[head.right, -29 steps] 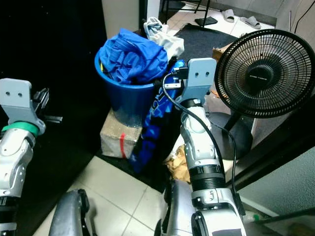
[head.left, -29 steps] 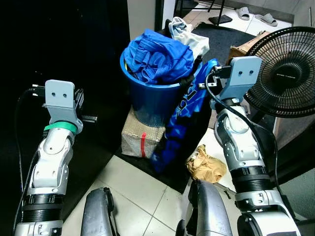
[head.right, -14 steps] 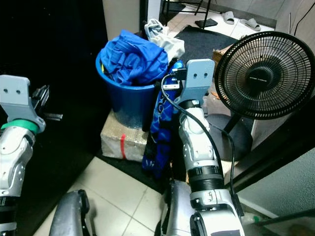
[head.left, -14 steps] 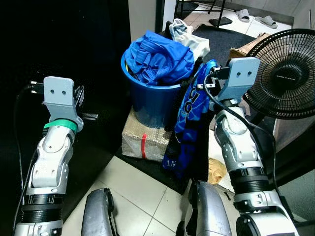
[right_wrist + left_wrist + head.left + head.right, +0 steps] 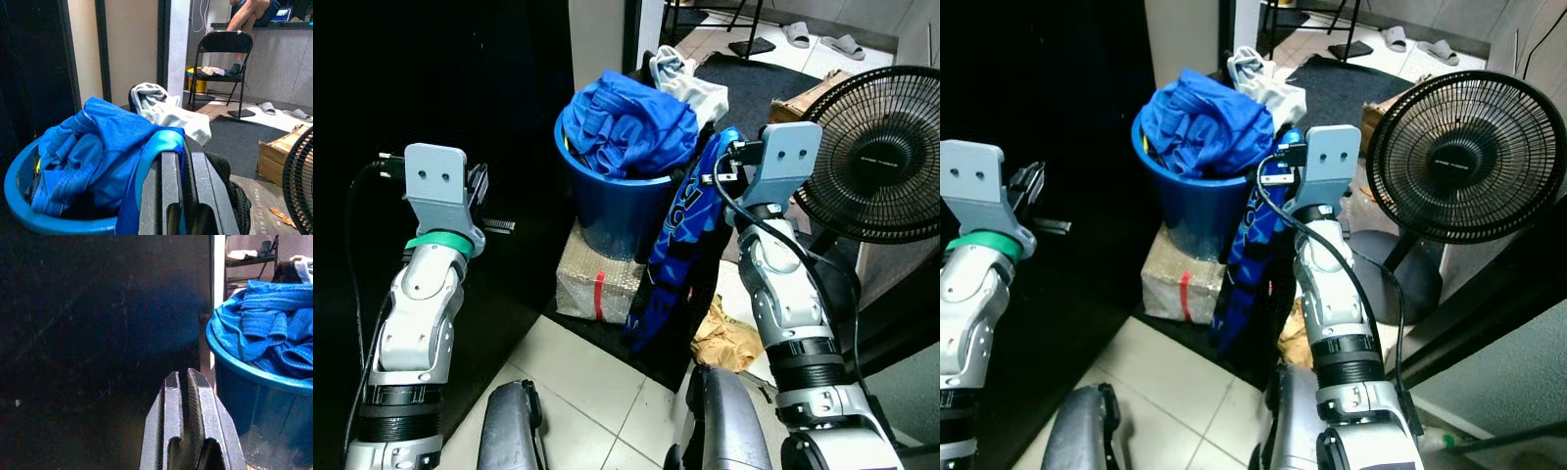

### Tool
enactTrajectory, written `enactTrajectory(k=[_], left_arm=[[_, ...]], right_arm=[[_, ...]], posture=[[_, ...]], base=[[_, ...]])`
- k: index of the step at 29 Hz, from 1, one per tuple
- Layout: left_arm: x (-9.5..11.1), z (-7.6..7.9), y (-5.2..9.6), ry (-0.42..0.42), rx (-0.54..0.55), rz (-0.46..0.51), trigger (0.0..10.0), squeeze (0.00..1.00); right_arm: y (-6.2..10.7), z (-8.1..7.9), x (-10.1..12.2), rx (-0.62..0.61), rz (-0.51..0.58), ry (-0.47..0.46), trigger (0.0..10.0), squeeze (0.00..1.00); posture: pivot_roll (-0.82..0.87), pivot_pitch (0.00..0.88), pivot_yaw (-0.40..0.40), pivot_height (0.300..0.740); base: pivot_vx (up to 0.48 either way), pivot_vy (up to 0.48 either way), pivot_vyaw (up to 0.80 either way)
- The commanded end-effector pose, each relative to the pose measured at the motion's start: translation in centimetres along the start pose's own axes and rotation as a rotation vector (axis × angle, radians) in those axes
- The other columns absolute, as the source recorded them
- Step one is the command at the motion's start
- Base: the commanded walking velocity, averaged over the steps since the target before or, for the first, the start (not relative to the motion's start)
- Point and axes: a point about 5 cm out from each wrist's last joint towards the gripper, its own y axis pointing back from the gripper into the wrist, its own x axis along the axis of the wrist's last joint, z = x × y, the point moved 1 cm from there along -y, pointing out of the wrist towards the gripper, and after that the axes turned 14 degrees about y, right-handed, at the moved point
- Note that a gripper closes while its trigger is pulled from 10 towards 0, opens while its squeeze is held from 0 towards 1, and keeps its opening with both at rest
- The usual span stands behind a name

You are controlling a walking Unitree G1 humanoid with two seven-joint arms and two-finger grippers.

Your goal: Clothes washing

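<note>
— Where is the laundry sitting right now?

— A blue bucket (image 5: pixel 617 211) is standing at about twelve o'clock from the robot, resting on a wrapped box (image 5: pixel 599 284) on the floor. Crumpled blue clothes (image 5: pixel 626 122) are heaping above its rim, and a white garment (image 5: pixel 690 86) is lying on the pile at its one o'clock side.

— And the right pincer?

— The right pincer (image 5: pixel 183 166) is hovering just beside the bucket, at its three o'clock. Its two black fingers are pressing together on a blue shirt (image 5: pixel 680 245) with black and white markings, which is draping over the fingertips and hanging down the bucket's side towards the floor tiles.

— What is the left pincer doing?

— The left pincer (image 5: pixel 186 382) is pointing at a dark wall at the bucket's nine o'clock, well apart from it. Its fingers are sitting nearly together with only a thin slit between them, holding nothing.

— Anything else nearby?

— A black fan (image 5: pixel 876 157) is standing at the right arm's three o'clock, and crumpled brown paper (image 5: pixel 729 338) is lying on the floor below the hanging shirt. Beyond the bucket a black chair (image 5: pixel 222 63) is standing on the tiles.
</note>
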Motion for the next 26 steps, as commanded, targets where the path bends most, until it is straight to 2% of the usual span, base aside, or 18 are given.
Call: enactTrajectory(k=[1, 26], left_arm=[[0.08, 0.2, 0.11, 0.003, -0.011, -0.004, 10.0, 0.0], [0.36, 0.33, 0.04, 0.007, -0.011, -0.003, 10.0, 0.0]], right_arm=[[0.03, 0.16, 0.33, -0.007, 0.013, -0.004, 10.0, 0.0], [-0.07, 0.07, 0.36, 0.0, 0.016, -0.004, 10.0, 0.0]], posture=[[0.1, 0.041, 0.014, 0.59], [0.1, 0.033, 0.01, 0.655]], base=[[0.0, 0.0, 0.0], [0.0, 0.0, 0.0]])
